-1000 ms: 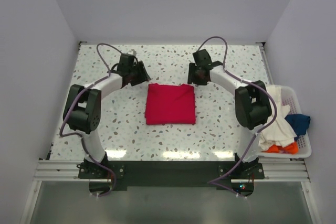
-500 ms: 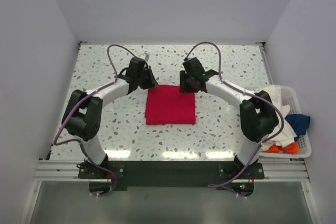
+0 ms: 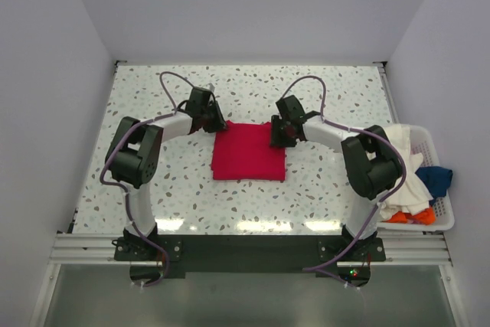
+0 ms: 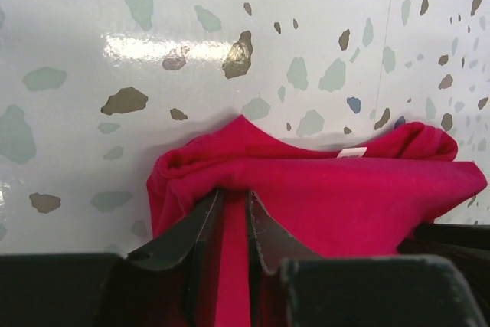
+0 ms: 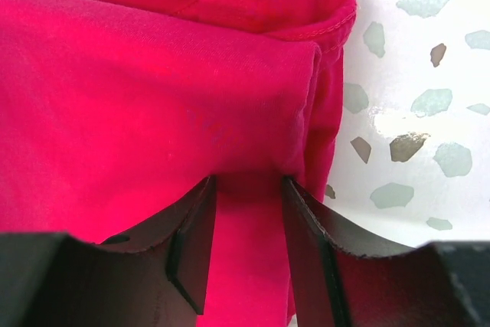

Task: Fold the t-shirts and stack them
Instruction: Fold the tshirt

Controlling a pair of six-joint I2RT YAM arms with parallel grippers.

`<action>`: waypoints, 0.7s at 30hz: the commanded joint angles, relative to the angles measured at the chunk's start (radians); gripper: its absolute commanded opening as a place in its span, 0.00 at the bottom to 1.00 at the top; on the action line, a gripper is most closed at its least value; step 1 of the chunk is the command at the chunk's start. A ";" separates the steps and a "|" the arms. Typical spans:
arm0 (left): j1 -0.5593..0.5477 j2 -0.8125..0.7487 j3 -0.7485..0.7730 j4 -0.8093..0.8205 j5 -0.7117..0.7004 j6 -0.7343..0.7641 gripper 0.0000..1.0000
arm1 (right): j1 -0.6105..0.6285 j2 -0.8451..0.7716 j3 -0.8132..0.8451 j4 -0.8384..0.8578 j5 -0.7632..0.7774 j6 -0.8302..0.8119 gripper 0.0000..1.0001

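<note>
The crimson-red t-shirt point(image 3: 249, 155) lies folded into a square on the speckled table, between the two arms. My left gripper point(image 3: 217, 124) is at its far left corner. In the left wrist view, the jaws point(image 4: 233, 193) are nearly together with red cloth point(image 4: 329, 189) showing between them. My right gripper point(image 3: 277, 134) is at the far right corner. In the right wrist view, its jaws point(image 5: 249, 181) stand apart, straddling the red cloth point(image 5: 153, 97) beside a folded edge. The cream-white point(image 3: 406, 178), dark blue point(image 3: 438, 178) and orange point(image 3: 409, 217) shirts are in the basket.
The white slatted basket point(image 3: 430, 142) stands off the table's right edge, beside the right arm's elbow. White walls close in the table at the left, back and right.
Both grippers have moved inward and toward me, from the table behind the red shirt onto its two far corners. The left jaws are now nearly together.
</note>
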 commanded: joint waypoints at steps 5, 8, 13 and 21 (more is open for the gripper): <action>0.026 -0.039 0.059 0.013 0.032 0.031 0.29 | -0.012 -0.074 0.010 -0.063 -0.004 -0.008 0.47; 0.028 -0.087 0.053 0.006 0.063 0.045 0.37 | -0.013 -0.119 0.042 -0.091 -0.002 -0.009 0.48; 0.032 -0.202 -0.027 -0.043 0.031 0.055 0.54 | -0.013 -0.087 0.117 -0.110 0.013 -0.011 0.45; 0.049 -0.272 -0.156 -0.086 0.041 0.112 0.72 | -0.036 0.060 0.225 -0.137 0.119 -0.026 0.35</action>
